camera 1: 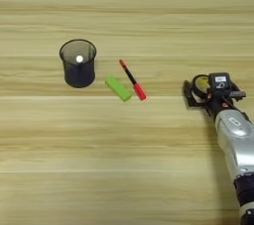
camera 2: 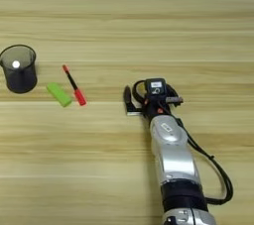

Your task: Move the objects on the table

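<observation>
A black tape roll [camera 1: 200,84] with a yellow inner label lies on the table [camera 1: 124,140] at the right. My right gripper [camera 1: 203,96] is open around it. One black finger [camera 2: 127,98] stands just left of the roll; the other sticks out to the right of the wrist. Further left, a thin black-and-red pen [camera 1: 132,79] lies slanted. A bright green block [camera 1: 118,88] sits beside the pen, to its left. Both are well clear of the gripper.
A black mesh cup [camera 1: 78,63] stands upright at the left, just beyond the green block. My silver forearm [camera 2: 171,154] runs from the bottom edge up to the gripper, with a black cable [camera 2: 218,174] looping to its right.
</observation>
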You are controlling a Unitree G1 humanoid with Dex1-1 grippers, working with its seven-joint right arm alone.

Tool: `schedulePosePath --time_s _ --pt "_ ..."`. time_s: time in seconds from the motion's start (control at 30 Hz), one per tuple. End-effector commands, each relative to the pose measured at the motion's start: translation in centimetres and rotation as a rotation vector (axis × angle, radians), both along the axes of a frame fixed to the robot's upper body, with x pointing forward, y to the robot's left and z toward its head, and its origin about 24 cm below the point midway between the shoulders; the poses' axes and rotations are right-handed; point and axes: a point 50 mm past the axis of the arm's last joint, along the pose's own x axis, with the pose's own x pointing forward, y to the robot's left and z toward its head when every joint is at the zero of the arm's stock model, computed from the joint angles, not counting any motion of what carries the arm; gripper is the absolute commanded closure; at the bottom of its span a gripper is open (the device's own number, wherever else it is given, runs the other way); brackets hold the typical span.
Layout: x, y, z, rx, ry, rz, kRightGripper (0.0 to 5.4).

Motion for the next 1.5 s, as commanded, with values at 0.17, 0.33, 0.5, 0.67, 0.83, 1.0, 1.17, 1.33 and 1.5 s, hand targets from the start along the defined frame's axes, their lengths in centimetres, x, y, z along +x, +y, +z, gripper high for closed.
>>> schedulePosePath --time_s 0.17,0.33,0.5,0.67,0.83,1.0,1.17,1.33,1.5 --pt "0.9 1.9 3.5 0.070 -0.214 0.111 0.02" --pt "0.3 3.7 4.8 0.117 -0.315 0.228 0.02" --pt "-0.3 5.0 5.4 0.120 -0.370 0.315 0.02" --pt "-0.6 5.9 5.6 0.117 -0.395 0.360 0.02" --pt "-0.6 7.1 5.1 0.121 -0.374 0.418 0.02" --pt "-0.8 8.4 4.3 0.112 -0.337 0.492 0.02" --pt "-1.0 9.0 3.4 0.104 -0.299 0.536 0.02" --pt "-1.1 9.0 2.8 0.095 -0.274 0.544 0.02" --pt "-0.8 8.8 2.5 0.086 -0.263 0.532 0.02"
